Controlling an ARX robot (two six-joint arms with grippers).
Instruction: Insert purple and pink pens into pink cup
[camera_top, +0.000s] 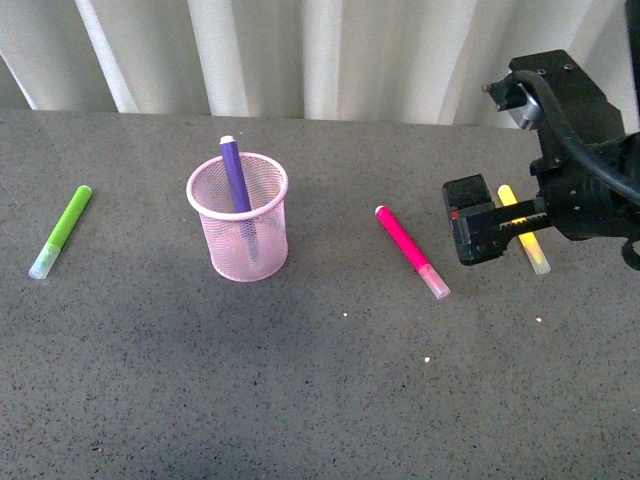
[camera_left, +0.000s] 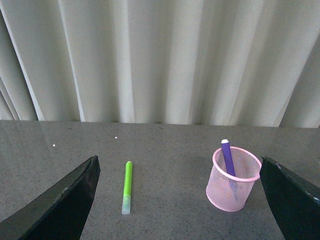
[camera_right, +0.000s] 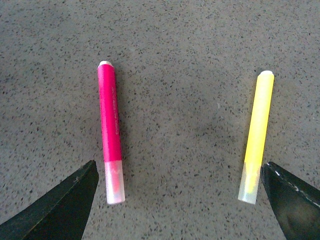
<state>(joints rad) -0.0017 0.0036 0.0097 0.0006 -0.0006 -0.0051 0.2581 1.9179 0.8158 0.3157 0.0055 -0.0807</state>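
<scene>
Lying flat on the grey speckled tabletop (camera_top: 320, 390), the magenta pink marker pen (camera_top: 411, 251) is outside the cup, right of centre, its translucent cap at the nearer, rightward end. The black right hand (camera_top: 478, 228) hangs just to the right of it, not touching it. Its wrist view looks down at a slant and shows the two fingers (camera_right: 65, 210) spread wide apart and holding nothing, with the pink pen close inside one finger and the yellow marker (camera_right: 259, 130) close inside the other. The dark purple marker pen (camera_top: 236, 175) already stands tilted inside the light pink wire-mesh cup (camera_top: 225, 250), its top poking above the rolled rim toward the far side. The cup stands upright left of centre, well apart from the pink pen. A lime green marker (camera_top: 62, 230) lies near the left edge. The left hand (camera_left: 178, 162) shows only in its own wrist view, fingers wide apart and empty, facing the cup and green marker from a distance, with a pale pleated curtain (camera_left: 160, 60) behind.
</scene>
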